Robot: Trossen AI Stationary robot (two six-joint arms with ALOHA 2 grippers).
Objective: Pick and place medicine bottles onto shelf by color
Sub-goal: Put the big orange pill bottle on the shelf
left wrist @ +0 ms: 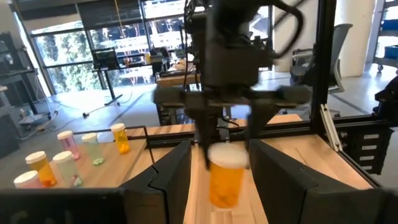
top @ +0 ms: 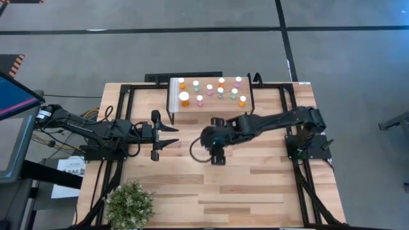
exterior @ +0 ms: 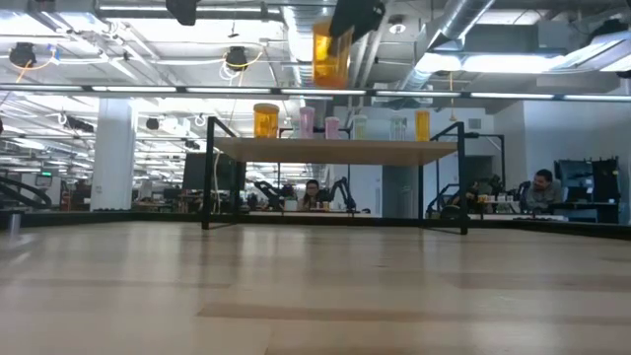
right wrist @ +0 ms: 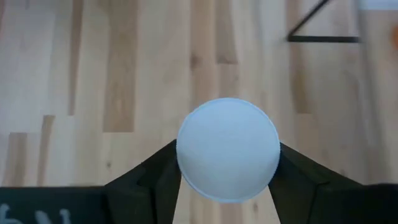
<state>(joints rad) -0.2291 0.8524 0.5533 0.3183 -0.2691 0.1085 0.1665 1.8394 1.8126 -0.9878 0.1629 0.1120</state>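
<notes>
Holding big orange bottle (left wrist: 225,179) upright, right gripper (right wrist: 227,163) pinched below its cap, off table | shelf (top: 176,107) ahead, near | left gripper (top: 167,135) half-spread, idle beside

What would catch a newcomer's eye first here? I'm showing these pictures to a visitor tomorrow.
First, the large orange bottle with a white cap, clamped in the right hand and hanging in the air above the middle of the table. Next, the shelf at the table's far edge, crowded with small orange, pink and green bottles. The left hand waits open at the left, pointing toward the held bottle.
</notes>
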